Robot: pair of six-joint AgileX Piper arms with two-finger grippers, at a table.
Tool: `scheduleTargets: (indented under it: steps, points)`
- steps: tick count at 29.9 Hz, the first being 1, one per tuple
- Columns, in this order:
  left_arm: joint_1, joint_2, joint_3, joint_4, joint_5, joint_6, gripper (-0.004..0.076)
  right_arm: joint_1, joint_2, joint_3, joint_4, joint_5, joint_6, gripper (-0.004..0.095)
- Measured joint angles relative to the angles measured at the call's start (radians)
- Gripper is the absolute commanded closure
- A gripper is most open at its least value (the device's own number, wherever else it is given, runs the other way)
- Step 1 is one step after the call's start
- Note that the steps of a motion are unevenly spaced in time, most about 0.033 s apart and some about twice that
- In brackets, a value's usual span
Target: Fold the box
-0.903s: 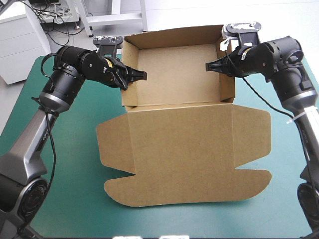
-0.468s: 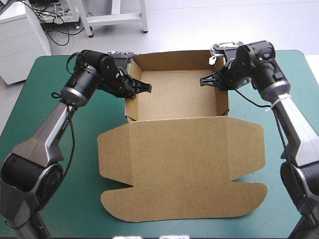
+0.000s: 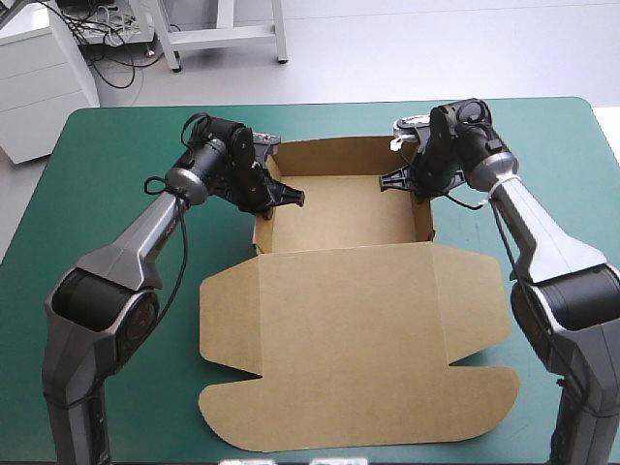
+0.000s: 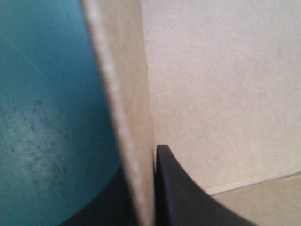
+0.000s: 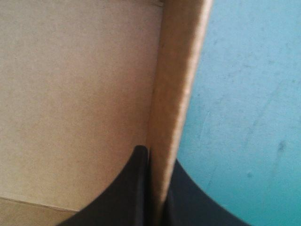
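high: overhead, forward-down; wrists: very close; shared: box point(image 3: 349, 208) side walls

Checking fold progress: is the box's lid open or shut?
Open: the lid lies flat on the table; the box's walls stand raised.

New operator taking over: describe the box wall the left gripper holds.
On the teal-green table, the brown box has its tray at the far side. The tray's left wall is pinched by the left gripper; the right gripper holds the opposite wall.
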Motion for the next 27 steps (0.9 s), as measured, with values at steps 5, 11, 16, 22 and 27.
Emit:
scheduleTargets:
  steps: [5,11,16,22,27]
  points:
    - [0.001,0.033,-0.001,-0.003,-0.004,0.002,0.0756,-0.001,0.044,0.0,0.002,0.0,0.0,0.0926]
    - [0.001,0.033,-0.001,-0.003,-0.004,0.002,0.0755,-0.003,0.053,-0.002,0.008,-0.002,0.0,0.0925]
    - [0.001,0.034,-0.002,0.001,-0.002,0.002,0.0694,-0.003,0.053,-0.003,0.008,-0.002,-0.003,0.0758]
    - [0.0,0.034,-0.002,0.002,-0.003,0.057,0.0438,0.0,0.053,-0.003,0.027,0.0,-0.032,0.0212]
    - [-0.005,0.035,-0.008,-0.015,-0.016,0.104,0.0174,0.005,0.048,-0.003,0.035,-0.002,-0.038,0.0107]
